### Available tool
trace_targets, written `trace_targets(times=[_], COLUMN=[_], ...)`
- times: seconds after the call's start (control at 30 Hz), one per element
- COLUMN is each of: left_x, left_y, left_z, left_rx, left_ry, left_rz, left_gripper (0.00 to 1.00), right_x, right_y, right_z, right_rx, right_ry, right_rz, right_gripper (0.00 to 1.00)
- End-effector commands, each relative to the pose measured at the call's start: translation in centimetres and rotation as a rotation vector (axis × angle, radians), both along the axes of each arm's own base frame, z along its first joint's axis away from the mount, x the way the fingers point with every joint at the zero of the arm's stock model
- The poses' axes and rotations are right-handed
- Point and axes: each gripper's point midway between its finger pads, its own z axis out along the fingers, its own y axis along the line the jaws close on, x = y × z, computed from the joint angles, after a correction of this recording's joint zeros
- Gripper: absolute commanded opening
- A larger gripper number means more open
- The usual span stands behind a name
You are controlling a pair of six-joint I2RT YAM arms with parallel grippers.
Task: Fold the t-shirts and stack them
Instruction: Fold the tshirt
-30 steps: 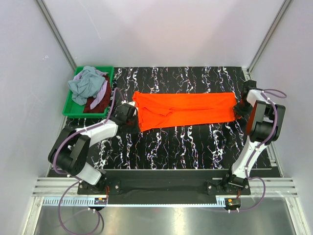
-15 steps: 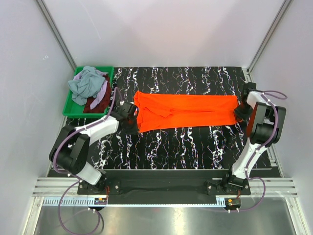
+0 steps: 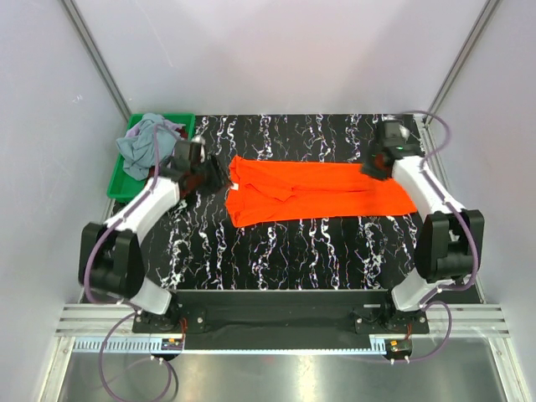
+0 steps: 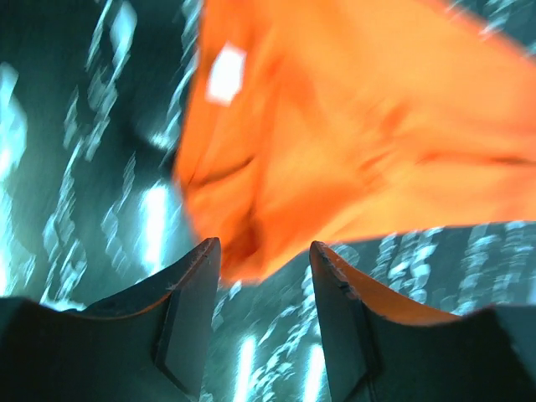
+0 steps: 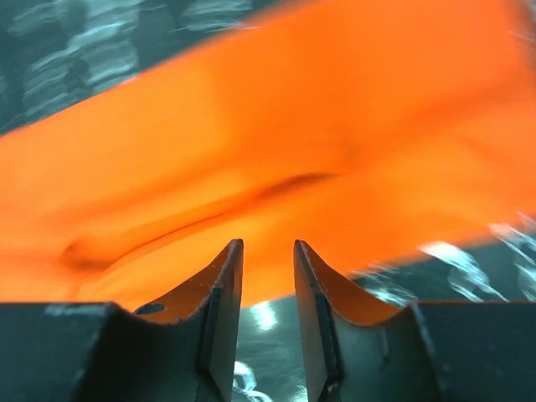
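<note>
The orange-red t-shirt (image 3: 327, 188) lies at the middle of the black marbled table (image 3: 318, 243), folded into a long band running from 9 to 3 o'clock. It lies mostly flat, with creases bunched toward the 9 o'clock end, where a small white neck label (image 4: 226, 74) shows. The left gripper (image 3: 216, 179) hovers at that end, its jaws apart with nothing between them. The right gripper (image 3: 371, 170) is over the band's 2 o'clock corner, jaws slightly apart and gripping nothing. At the table's 10 o'clock, a green bin (image 3: 117, 188) holds a crumpled grey-blue t-shirt (image 3: 136, 144).
</note>
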Motion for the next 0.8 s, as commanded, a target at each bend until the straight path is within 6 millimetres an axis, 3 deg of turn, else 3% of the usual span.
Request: trace_targets(times=[0.0, 0.03, 0.1, 0.17, 0.2, 0.23, 0.27, 0.43, 0.6, 0.77], left_x=[4.6, 5.3, 6.9, 8.0, 8.8, 9.1, 9.0, 9.2, 9.1, 9.5], left_y=[-2.9, -3.5, -4.5, -5.2, -5.5, -5.7, -5.7, -5.3, -4.7, -4.3], left_z=[3.8, 3.2, 4.6, 3.9, 4.3, 4.0, 2.4, -0.3, -3.1, -4.4], left_rx=[-0.145, -0.163, -0.2, -0.22, -0.232, -0.236, -0.224, -0.223, -0.177, -0.148], left_ry=[-0.099, -0.075, -0.107, -0.106, -0.128, -0.12, -0.067, -0.013, 0.062, 0.073], left_rz=[-0.081, -0.099, -0.126, -0.141, -0.149, -0.153, -0.146, -0.08, -0.049, -0.02], left_gripper=[0.53, 0.53, 0.55, 0.55, 0.54, 0.54, 0.54, 0.53, 0.53, 0.54], right_x=[2.7, 3.4, 3.5, 3.6, 3.9, 3.3, 3.3, 1.6, 1.2, 0.8], right_y=[9.1, 10.7, 15.2, 17.8, 18.7, 21.0, 22.1, 27.9, 30.4, 30.7], right_z=[4.4, 5.0, 4.8, 4.5, 3.1, 2.6, 2.7, -0.9, -2.2, -3.7], right_rx=[-0.017, -0.051, -0.059, -0.076, -0.088, -0.089, -0.095, -0.174, -0.233, -0.307], right_ry=[-0.216, -0.27, -0.314, -0.329, -0.308, -0.308, -0.317, -0.303, -0.314, -0.296], right_rz=[0.37, 0.455, 0.601, 0.712, 0.744, 0.83, 0.864, 1.066, 1.123, 1.161], right_gripper=[0.37, 0.37, 0.38, 0.39, 0.39, 0.39, 0.39, 0.41, 0.48, 0.5])
